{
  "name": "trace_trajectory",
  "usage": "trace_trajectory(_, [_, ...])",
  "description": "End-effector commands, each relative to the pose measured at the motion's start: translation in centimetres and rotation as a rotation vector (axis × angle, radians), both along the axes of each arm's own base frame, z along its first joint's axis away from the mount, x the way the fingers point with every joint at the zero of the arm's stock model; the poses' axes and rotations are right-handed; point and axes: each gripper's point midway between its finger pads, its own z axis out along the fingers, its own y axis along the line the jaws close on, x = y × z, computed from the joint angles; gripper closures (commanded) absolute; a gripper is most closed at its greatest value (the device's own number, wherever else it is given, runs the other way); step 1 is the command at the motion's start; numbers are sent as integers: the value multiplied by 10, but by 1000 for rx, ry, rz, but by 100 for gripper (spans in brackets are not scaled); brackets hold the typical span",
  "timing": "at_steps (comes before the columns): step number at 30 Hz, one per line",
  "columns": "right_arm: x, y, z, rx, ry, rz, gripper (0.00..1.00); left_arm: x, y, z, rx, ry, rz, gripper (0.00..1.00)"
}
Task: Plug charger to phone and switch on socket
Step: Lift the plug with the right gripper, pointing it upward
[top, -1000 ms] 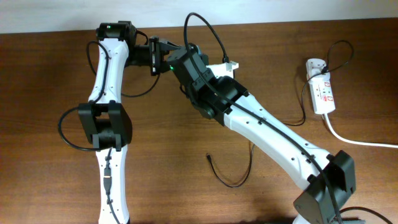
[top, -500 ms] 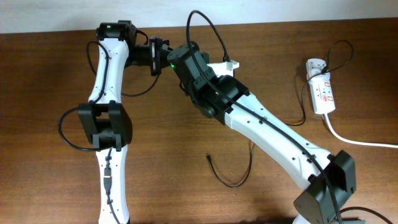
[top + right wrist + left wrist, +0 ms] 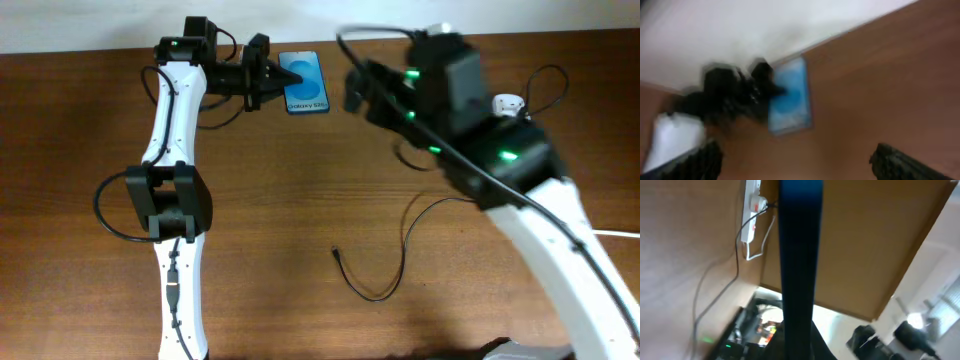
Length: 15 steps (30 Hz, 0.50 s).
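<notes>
Left arm [image 3: 165,110]: white link shells, black joint housings; thin black cable looping off the elbow housing at 9 o'clock; green light on the black block at its 12 o'clock end. Right arm [image 3: 570,240]: same white-and-black build, blurred; several green lights; black cable along the white link. Right gripper [image 3: 800,161]: fingers [image 3: 702,160] black, blurred.

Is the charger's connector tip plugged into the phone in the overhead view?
No, the connector tip lies loose on the table, well apart from the phone.
</notes>
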Motion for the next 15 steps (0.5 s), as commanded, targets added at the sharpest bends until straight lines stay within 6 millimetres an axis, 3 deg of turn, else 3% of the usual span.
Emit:
trace_trajectory(1, [-47, -22, -47, -160, 217, 256, 1, -2, -1, 15, -25, -315, -27, 100])
trace_trajectory(3, [-83, -35, -91, -251, 447, 309, 1, -1, 5, 14, 254, -431, -9, 100])
trace_trajectory(5, [-93, -33, -113, -276, 526, 333, 2, 4, 24, 21, 494, -517, 37, 100])
trace_trajectory(7, [-109, -25, -154, -318, 631, 382, 2, 14, 67, 28, 838, -580, 136, 100])
trace_trajectory(9, [-122, -6, -193, -315, 686, 456, 23, 13, 97, 25, 1018, -515, 208, 100])
trace_trajectory(11, [-143, 27, -236, -255, 748, 580, 31, 9, 103, 21, 1043, -483, 208, 100])
trace_trajectory(12, [-148, 36, -249, -234, 773, 600, 36, 9, 103, 21, 1042, -483, 207, 100])
trace_trajectory(13, [-152, 43, -266, -232, 820, 582, 50, 9, 102, 21, 1041, -483, 209, 100])
trace_trajectory(15, [-156, 51, -294, -259, 890, 584, 52, 9, 102, 21, 1041, -477, 212, 100])
